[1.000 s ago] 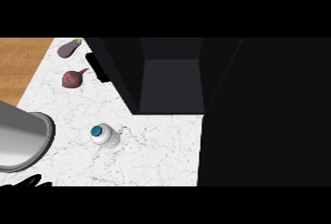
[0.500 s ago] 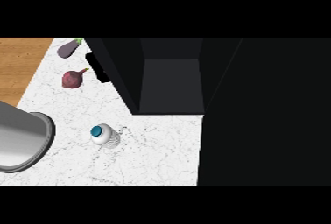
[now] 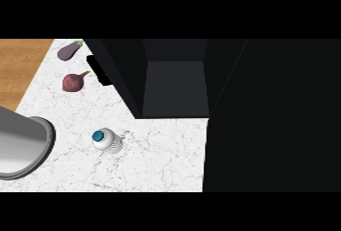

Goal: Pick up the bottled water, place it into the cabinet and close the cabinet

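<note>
Bottled water (image 3: 106, 140): upright on marble counter (image 3: 160, 158), near the open dark cabinet (image 3: 174, 85). Beet (image 3: 75, 82), eggplant (image 3: 69, 50) beyond. Neither hand visible; state untellable.

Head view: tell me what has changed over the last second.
A black hand that showed at the lower left edge a second ago has gone out of view; no hand shows now. The water bottle, beet, eggplant, grey pot and open cabinet have not moved.
</note>
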